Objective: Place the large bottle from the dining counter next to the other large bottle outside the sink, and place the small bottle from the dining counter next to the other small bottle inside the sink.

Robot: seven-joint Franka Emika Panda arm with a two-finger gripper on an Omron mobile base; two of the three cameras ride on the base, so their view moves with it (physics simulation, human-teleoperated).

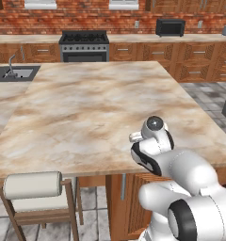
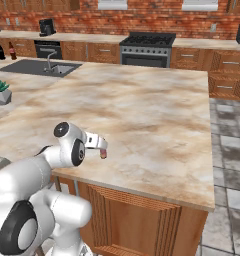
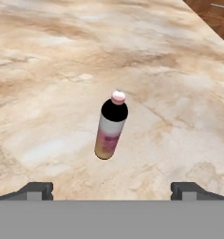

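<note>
Beige-brown marbled stone formed the broad dining counter (image 1: 100, 103), set over reddish wooden cabinets. On it stood the small bottle (image 3: 110, 126), a stubby thing with a pinkish-white label, a dark shoulder and a pale pink cap, upright and alone on the bare stone. In the hand view it sat near the middle of the frame, ahead of the two dark fingertips (image 3: 35, 190), which stood far apart at the bottom corners with the bottle well clear of both. The gripper (image 3: 112, 192) was spread wide and held nothing. In the right base view the same small bottle (image 2: 103, 152) showed just beyond the white hand, near the counter's front edge.

Farther off, at the counter's far left corner, the rectangular grey metal sink (image 2: 59, 69) lay in its dark grey surround with a slim chrome faucet (image 2: 49, 61) rising over it. Just beyond its left end, on the same counter, two dark bottles (image 2: 6, 50) stood side by side; they were too small to make out further. A small green plant in a grey pot (image 2: 0, 93) rested at the counter's left edge, and a black stove (image 1: 84, 45) sat against the back wall.
</note>
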